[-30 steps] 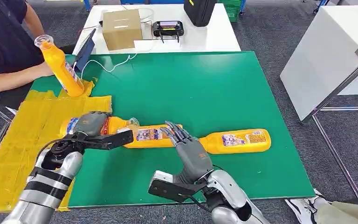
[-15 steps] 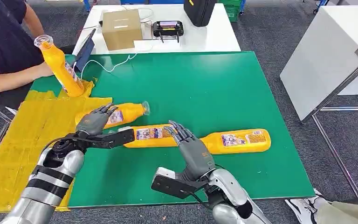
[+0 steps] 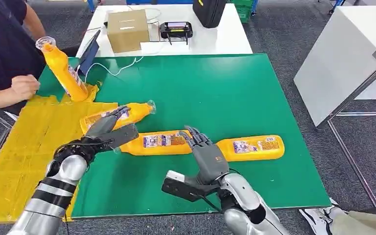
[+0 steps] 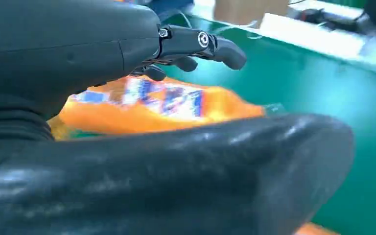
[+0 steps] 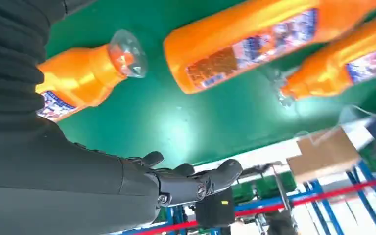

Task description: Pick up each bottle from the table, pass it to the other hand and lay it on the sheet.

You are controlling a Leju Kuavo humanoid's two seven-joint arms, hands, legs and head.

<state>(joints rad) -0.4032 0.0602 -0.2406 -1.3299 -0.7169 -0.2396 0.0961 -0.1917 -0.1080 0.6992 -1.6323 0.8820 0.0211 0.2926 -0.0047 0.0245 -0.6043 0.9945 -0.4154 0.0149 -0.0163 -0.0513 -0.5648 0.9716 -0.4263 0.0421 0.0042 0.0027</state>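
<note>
Head view: four orange bottles on a green tabletop (image 3: 235, 88) with a yellow sheet (image 3: 24, 142) along its left side. One bottle stands upright (image 3: 64, 68) at the sheet's far edge, with a person's hand (image 3: 23, 86) just beside it. A second bottle (image 3: 122, 114) lies with its base on the sheet and its clear cap on the green surface. The left hand (image 3: 108, 131) hovers over the near side of this bottle, fingers spread and straight, holding nothing. Two further bottles lie end to end on the green: the middle bottle (image 3: 154, 142) and the right-hand bottle (image 3: 252, 147). The right hand (image 3: 204, 154) sits between them, over their junction, fingers apart and extended, holding nothing; whether it touches either bottle cannot be told from here. Beyond the green surface, a white table carries a cardboard box (image 3: 128, 30) and a black device (image 3: 176, 29).

Left wrist view: the spread left fingers (image 4: 200, 44) stand clear above the labelled flank of the second bottle, with a gap between them, which the head view leaves uncertain.

Right wrist view: the right hand's fingers (image 5: 196, 183) are open over bare green surface, apart from the clear cap (image 5: 126, 46) of the right-hand bottle and from the middle bottle's base.
</note>
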